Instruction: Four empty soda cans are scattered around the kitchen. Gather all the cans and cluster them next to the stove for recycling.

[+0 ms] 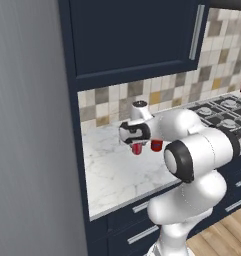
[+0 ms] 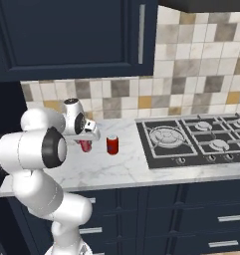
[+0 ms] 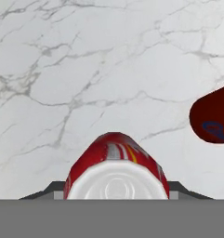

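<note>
The white arm's two-finger gripper (image 3: 117, 197) has its jaws closed on a small red cylindrical soda can with a silvery top (image 3: 115, 167), held over the white marble surface (image 1: 117, 170). A second red can (image 2: 112, 145) stands upright just beside it, near the black gas stove (image 2: 196, 139).

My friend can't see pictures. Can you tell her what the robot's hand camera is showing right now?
A red soda can with a silvery top sits shut between the robot's two dark fingertips, seen from above. Below it is a white marble counter with grey veins. The edge of a second dark red can peeks in at the right side.
</note>
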You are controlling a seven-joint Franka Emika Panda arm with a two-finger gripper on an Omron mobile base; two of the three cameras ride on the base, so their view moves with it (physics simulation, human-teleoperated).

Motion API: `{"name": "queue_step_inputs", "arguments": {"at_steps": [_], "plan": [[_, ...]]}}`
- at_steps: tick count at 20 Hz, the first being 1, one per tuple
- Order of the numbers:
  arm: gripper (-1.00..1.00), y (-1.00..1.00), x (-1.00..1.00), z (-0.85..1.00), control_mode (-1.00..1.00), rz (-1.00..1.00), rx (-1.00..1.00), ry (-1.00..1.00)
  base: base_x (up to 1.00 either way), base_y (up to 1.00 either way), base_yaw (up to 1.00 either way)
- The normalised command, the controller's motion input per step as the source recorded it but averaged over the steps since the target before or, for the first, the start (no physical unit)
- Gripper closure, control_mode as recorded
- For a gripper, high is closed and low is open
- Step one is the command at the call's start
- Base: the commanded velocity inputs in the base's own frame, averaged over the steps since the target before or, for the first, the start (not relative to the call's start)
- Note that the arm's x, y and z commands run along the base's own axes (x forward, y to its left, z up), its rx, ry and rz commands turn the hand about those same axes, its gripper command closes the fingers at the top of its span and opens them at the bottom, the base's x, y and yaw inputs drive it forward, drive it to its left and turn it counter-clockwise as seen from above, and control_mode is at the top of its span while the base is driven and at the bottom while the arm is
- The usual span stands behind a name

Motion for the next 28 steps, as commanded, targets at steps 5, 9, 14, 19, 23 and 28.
{"name": "queue_step_inputs", "arguments": {"at_steps": [5, 9, 14, 19, 23, 28], "plan": [[1.0, -0.19, 0.25, -0.13, -1.0, 0.0, 0.0, 0.0, 0.0, 0.0, 0.0], [1.0, -0.15, 0.28, -0.14, -1.0, 0.0, 0.0, 0.0, 0.0, 0.0, 0.0], [1.0, -0.08, 0.13, -0.17, -1.0, 0.0, 0.0, 0.0, 0.0, 0.0, 0.0], [1.0, -0.04, 0.14, -0.2, -1.0, 0.0, 0.0, 0.0, 0.0, 0.0, 0.0], [1.0, -0.05, 0.11, -0.2, -1.0, 0.0, 0.0, 0.0, 0.0, 0.0, 0.0], [1.0, -0.05, 0.07, -0.21, -1.0, 0.0, 0.0, 0.0, 0.0, 0.0, 0.0]]}}
